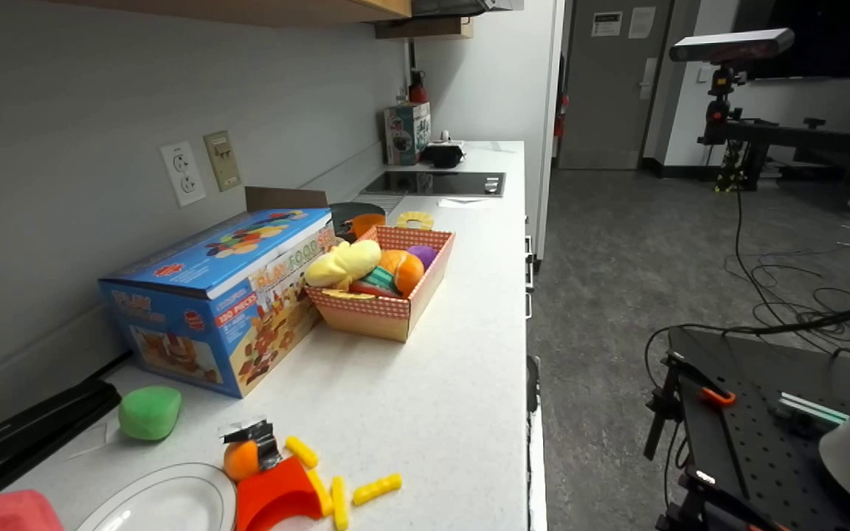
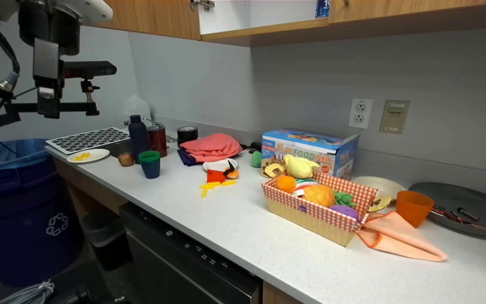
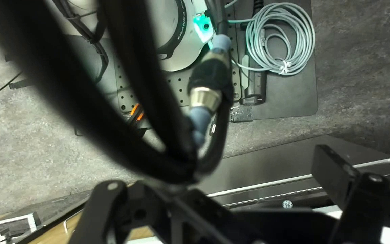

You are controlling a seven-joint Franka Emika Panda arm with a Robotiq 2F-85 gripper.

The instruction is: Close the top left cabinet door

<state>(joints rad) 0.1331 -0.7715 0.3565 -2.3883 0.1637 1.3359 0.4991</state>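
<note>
Standing open is one cabinet door [image 2: 154,19]; one gripper [image 2: 50,105] spreads two fingers [image 3: 332,174].

Wood-grain top left cabinet door [image 2: 158,17], standing open.
At eleven o'clock in an exterior view, it hangs upright, top cropped, a metal hinge [image 2: 206,5] bared at its three-o'clock edge.
</note>
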